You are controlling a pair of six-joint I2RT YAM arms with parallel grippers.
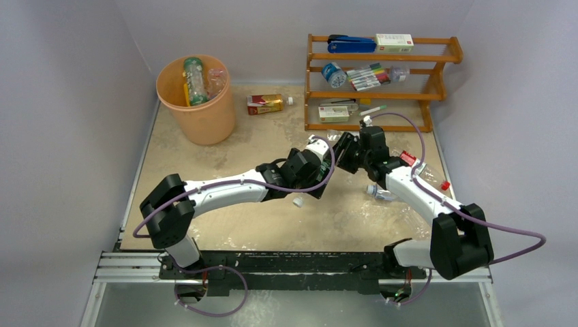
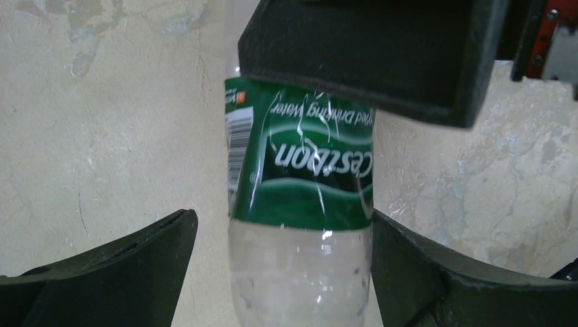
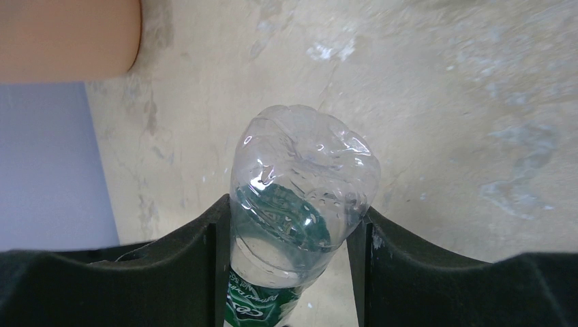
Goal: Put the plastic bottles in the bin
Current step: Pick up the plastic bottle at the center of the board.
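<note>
The bin [image 1: 201,119] is seen at the far left of the table [image 1: 225,218], well apart from the action, with bottles [image 1: 195,80] already in it. Mid-table, the right gripper [image 3: 290,225] is clamped on the green-labelled bottle [image 3: 303,170], both fingers [image 3: 198,245] pressed to its clear walls and the base end jutting out. The left gripper [image 2: 283,219] is spread wide around the same bottle, with a gap showing at one finger, so nothing is gripped there.

A handover is judged to be under way. Were the right released before the left is closed, the bottle would be dropped. Thin plastic could also be crushed and squeezed out of the grip.

From overhead the held bottle is mostly hidden between the two wrists and is shown clearly only by the wrist views. Only overhead are the red-and-gold bottle [image 1: 264,103] near the bin and the clear bottles [image 1: 382,193] beside the right arm [image 1: 416,187] shown.
</note>
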